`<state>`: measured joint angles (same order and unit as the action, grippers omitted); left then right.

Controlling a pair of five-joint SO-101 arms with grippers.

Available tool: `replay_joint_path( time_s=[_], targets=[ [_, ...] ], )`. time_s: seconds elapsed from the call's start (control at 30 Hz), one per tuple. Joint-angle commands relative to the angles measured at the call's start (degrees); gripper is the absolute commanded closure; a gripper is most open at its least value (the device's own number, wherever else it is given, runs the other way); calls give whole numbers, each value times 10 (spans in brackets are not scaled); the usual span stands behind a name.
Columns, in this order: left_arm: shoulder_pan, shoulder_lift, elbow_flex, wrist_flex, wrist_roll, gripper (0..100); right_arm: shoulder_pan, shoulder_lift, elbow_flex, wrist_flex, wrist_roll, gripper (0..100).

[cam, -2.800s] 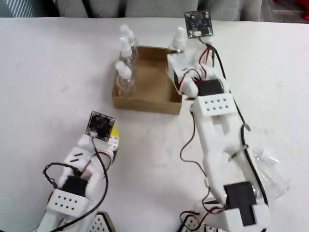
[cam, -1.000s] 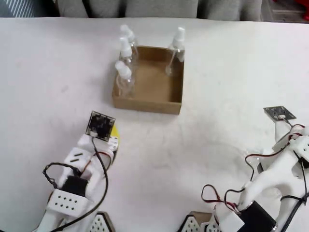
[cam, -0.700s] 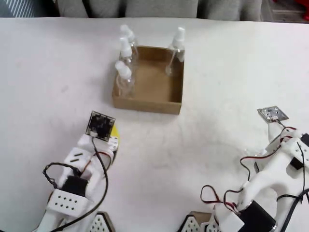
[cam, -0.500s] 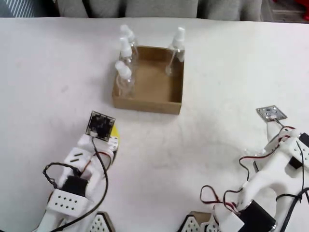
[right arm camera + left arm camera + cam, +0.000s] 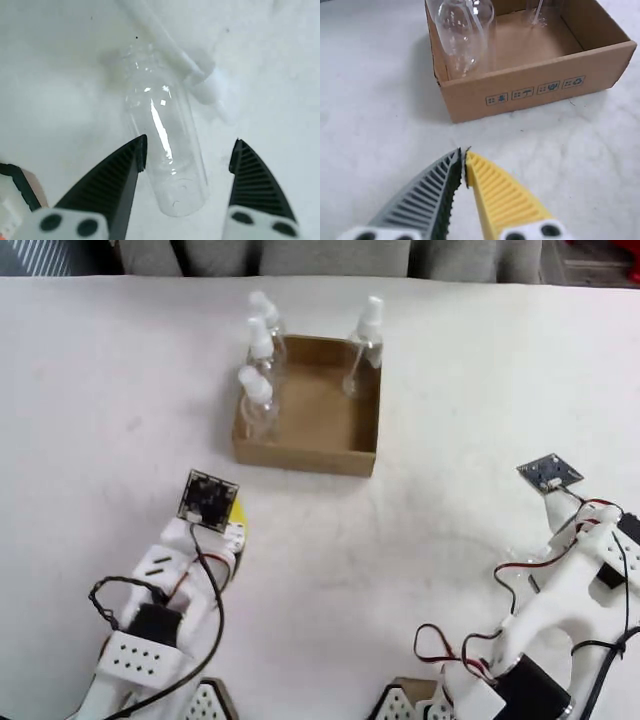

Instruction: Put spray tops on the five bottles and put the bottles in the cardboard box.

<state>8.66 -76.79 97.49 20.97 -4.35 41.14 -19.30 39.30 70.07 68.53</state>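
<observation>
The cardboard box (image 5: 310, 455) stands mid-table, far from the right arm but just ahead of the left gripper. Three clear bottles with white spray tops (image 5: 257, 388) stand along its left wall, and another capped bottle (image 5: 366, 328) stands in its far right corner. In the right wrist view a bare clear bottle (image 5: 167, 150) lies on the white table, and a loose spray top (image 5: 206, 89) with its tube lies beside the bottle's neck. My right gripper (image 5: 190, 145) hangs open over that bottle, one finger on each side and apart from it. My left gripper (image 5: 463, 156) is shut on nothing, short of the box (image 5: 530, 92).
The right arm (image 5: 570, 575) is folded back at the near right corner, and the left arm (image 5: 170, 590) sits at the near left. White tabletop (image 5: 430, 490) lies between the box and both arms.
The right arm left a capped bottle in the box's far right corner and pulled back to the near right. Over the last second its wrist edged left. The left arm stayed still.
</observation>
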Motion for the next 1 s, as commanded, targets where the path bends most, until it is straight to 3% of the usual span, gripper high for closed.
replay_joint_path(
  time_s=[0.0, 0.37, 0.63, 0.7, 0.83, 0.97],
  targets=[
    [-5, -10, -2, -12, -7, 976, -6, -14, -1, -6, 7, 765],
    [-5, -10, -2, -12, -7, 976, -76, -14, 71, -69, 8, 765],
    [-5, -10, -2, -14, -7, 976, -79, -14, 86, -79, 8, 770],
    [-5, -10, -2, -14, -7, 976, -79, -14, 86, -79, 7, 804],
    [-5, -10, -2, -13, -7, 976, -82, -16, 84, -80, 3, 991],
    [-5, -10, -2, -12, -7, 976, -78, -19, 70, -80, -30, 961]
  ],
)
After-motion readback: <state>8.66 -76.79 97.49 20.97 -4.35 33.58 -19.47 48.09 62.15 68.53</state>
